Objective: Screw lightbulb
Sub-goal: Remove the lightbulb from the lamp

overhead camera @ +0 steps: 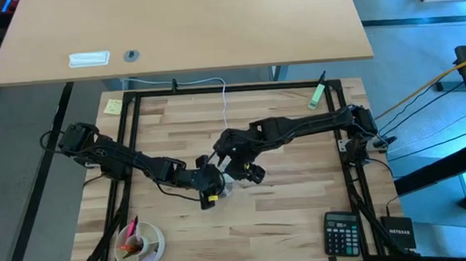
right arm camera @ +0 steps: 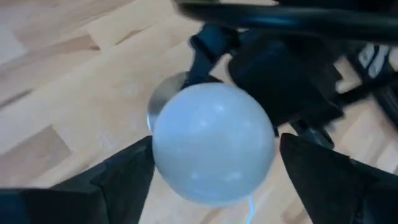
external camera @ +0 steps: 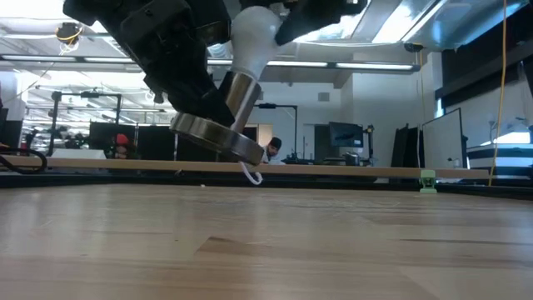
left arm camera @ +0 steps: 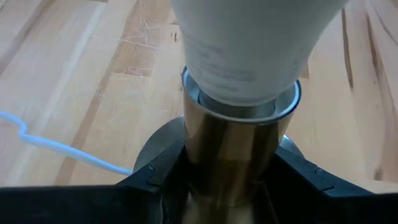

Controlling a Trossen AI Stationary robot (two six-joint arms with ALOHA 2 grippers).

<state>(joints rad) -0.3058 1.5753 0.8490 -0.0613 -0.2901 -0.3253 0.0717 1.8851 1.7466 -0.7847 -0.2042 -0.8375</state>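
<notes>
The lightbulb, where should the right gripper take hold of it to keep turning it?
Grip the lightbulb on its round globe, fingers on opposite sides at the widest part, coming along its tilted axis from the globe end. Its neck already sits in the socket, which the left gripper holds, so only the globe is free.

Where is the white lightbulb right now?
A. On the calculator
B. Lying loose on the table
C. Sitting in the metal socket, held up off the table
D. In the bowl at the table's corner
C: in the low view the lightbulb sits in the socket, tilted, clear of the table.
</notes>
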